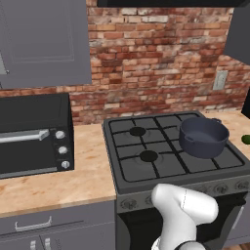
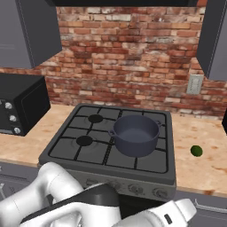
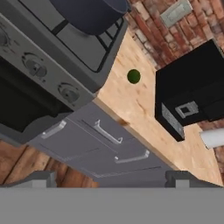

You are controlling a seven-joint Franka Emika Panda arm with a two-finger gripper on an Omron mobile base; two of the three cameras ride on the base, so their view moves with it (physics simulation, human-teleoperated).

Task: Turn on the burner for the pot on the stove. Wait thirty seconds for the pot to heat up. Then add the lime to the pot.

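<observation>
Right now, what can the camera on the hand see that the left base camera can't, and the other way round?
Hand view alone: a black appliance on the counter right of the stove, grey drawers below it, and the open gripper.

Left base view alone: the black countertop oven left of the stove and a grey wall cabinet.

Both: the stove, the pot on it, the lime on the wooden counter, and the brick wall.

A light wooden counter (image 2: 208,166) crosses the middle of both base views. The lime (image 2: 196,150) lies on it at the right, a black countertop oven (image 1: 35,134) at the left. The stove (image 2: 88,153) between them carries the pot (image 2: 134,134).
</observation>
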